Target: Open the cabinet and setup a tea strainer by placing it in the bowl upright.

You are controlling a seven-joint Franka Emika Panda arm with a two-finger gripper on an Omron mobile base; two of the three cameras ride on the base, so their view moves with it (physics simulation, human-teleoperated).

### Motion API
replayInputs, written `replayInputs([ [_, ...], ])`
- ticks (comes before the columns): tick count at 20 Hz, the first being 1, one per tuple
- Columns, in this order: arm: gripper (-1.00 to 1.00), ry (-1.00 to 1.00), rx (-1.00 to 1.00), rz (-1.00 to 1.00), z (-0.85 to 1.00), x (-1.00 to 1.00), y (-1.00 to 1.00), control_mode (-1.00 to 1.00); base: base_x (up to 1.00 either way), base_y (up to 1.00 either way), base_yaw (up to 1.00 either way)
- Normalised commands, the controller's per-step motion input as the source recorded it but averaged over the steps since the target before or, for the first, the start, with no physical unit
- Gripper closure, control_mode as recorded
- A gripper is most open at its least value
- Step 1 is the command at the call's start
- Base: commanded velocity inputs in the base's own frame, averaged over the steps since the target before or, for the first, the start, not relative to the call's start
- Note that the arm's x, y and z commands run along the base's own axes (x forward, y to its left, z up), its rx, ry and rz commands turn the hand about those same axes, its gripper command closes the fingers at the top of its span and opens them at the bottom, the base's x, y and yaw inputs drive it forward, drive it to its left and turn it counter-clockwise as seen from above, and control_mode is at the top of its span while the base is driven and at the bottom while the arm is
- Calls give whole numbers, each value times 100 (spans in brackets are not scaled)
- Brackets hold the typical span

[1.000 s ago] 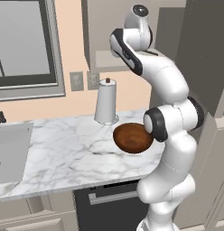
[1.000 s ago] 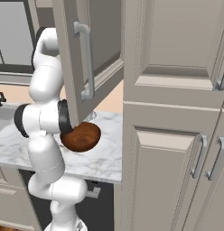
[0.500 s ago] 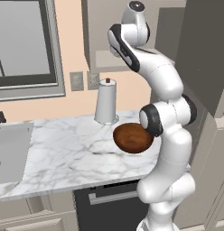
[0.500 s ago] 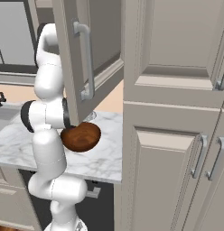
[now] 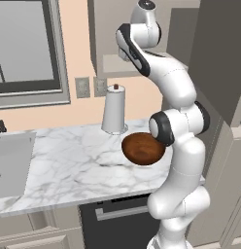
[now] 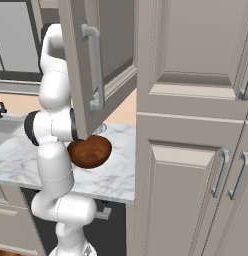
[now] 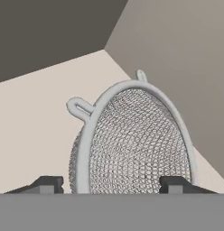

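Silver wire-mesh tea strainer (image 7: 132,144) sits between your gripper (image 7: 116,184) fingertips, jaws wide: you're at the grasp; close, then lift clear of the taupe cabinet (image 6: 91,65).

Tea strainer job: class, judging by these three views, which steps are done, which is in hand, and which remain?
Done: the cabinet door stands swung open. In hand: the gripper is inside the cabinet, its open fingertips on either side of the tea strainer, which lies on the shelf; not yet gripped. Left: grasp it, carry it down to the bowl on the counter, and set it upright.
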Motion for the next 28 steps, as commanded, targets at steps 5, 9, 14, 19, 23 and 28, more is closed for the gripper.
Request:
replayInputs([
  [5, 100, 0, 0, 0, -10, 0, 3, -100, 0, 0, 0],
  [9, 100, 0, 0, 0, -4, 0, 13, -100, 0, 0, 0],
  [14, 100, -4, 0, 0, 0, 0, 19, -100, 0, 0, 0],
  [19, 100, -24, 0, 0, 0, -27, 2, -100, 0, 0, 0],
  [23, 100, -32, 0, 0, 0, -50, 0, -100, 0, 0, 0],
  [28, 100, -10, 0, -1, 0, -73, 0, -100, 0, 0, 0],
])
